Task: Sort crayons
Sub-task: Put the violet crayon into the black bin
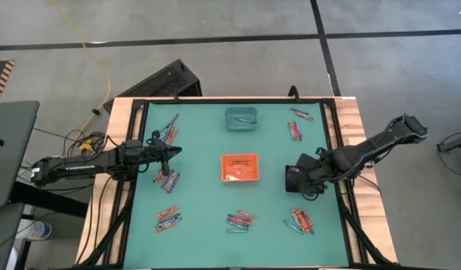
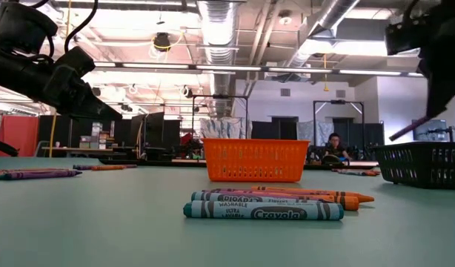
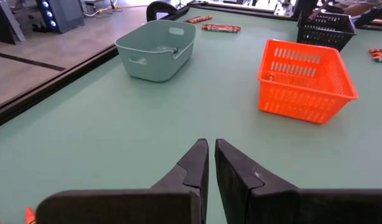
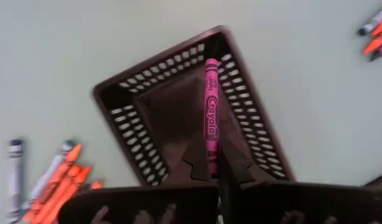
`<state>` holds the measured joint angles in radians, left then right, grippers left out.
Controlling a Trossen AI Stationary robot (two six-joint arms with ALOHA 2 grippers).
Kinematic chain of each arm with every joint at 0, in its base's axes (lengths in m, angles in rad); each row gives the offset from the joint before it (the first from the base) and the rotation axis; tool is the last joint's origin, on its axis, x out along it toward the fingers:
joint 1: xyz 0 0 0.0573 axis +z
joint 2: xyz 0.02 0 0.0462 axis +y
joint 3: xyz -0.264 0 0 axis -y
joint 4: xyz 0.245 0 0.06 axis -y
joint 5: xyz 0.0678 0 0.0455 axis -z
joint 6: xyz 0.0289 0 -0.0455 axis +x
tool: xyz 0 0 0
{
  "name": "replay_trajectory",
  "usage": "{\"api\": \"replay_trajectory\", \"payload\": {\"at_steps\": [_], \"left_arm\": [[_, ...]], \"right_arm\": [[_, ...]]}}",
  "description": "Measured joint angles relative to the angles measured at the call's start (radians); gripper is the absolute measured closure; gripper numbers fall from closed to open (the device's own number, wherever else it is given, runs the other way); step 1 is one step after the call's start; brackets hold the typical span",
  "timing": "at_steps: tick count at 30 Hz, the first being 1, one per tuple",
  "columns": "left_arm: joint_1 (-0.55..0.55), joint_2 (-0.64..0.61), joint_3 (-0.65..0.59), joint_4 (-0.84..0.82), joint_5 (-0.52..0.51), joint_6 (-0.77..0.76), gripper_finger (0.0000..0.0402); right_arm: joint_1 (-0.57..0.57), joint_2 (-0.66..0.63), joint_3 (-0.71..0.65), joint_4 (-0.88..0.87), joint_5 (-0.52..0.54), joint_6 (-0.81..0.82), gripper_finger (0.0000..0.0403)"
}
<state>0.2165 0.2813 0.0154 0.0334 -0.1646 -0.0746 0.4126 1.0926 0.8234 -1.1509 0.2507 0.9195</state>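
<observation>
Right tool (image 4: 209, 168) is clamped on a pink crayon (image 4: 211, 106), long axis pointing straight out from the tips, directly above the black tray (image 4: 147, 106). Left tool (image 3: 209, 163), closed and empty, hovers over the desk (image 3: 116, 124); loose crayons (image 1: 167, 180) just beside.

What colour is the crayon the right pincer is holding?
Pink crayon, clearest in the right wrist view.

Green desk (image 1: 200, 202), wood-edged. Directly on it: teal tray (image 1: 241, 118) at the far middle, orange tray (image 1: 239, 167) at centre, black tray (image 1: 296, 179) right, crayons (image 1: 238, 220) scattered in small heaps.
</observation>
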Motion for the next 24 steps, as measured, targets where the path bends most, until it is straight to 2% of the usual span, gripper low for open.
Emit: {"api": "replay_trajectory", "payload": {"at_steps": [18,24], "left_arm": [[0.000,0.000,0.000,0.000,0.000,0.000,0.0384],[0.000,0.000,0.000,0.000,0.000,0.000,0.0384]], "right_arm": [[-0.005,0.008,0.000,-0.020,-0.013,0.033,0.0395],[-0.005,0.008,0.000,-0.029,0.013,0.045,0.0353]]}}
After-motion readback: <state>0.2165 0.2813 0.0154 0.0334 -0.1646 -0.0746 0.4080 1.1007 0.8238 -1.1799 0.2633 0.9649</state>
